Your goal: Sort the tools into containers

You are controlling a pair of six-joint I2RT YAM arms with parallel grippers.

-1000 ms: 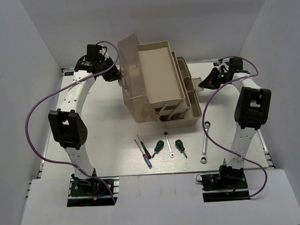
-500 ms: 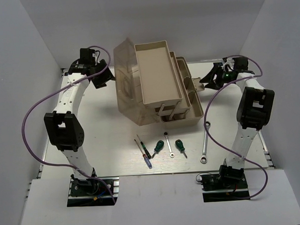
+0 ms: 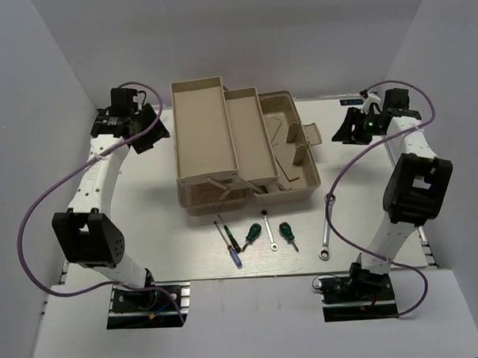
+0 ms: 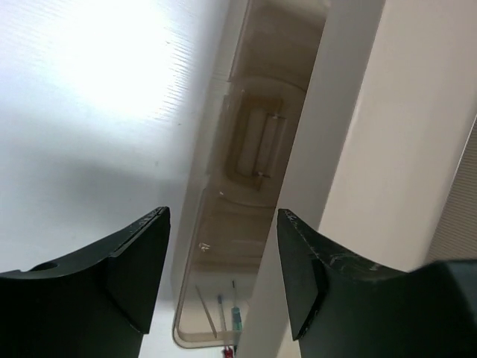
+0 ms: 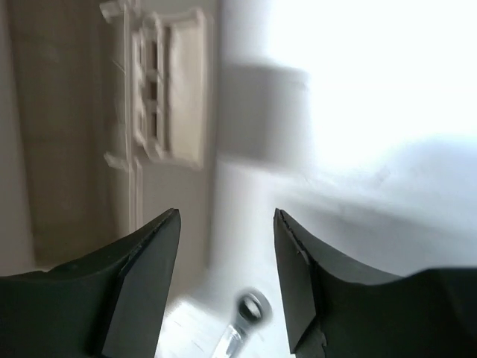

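Beside the fanned-open beige plastic toolbox [image 3: 291, 198], the left gripper [image 4: 223, 216] and right gripper [image 5: 226, 216] both gape empty. The right, its view blurred, should probably straddle the long silver wrench [image 3: 327, 231] squarely.

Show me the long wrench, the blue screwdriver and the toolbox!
long wrench [image 3: 327, 227]: top view, middle of its shaft.
blue screwdriver [image 3: 237, 257]: top view, its blue handle.
toolbox [image 3: 297, 196]: top view, front wall of its base.
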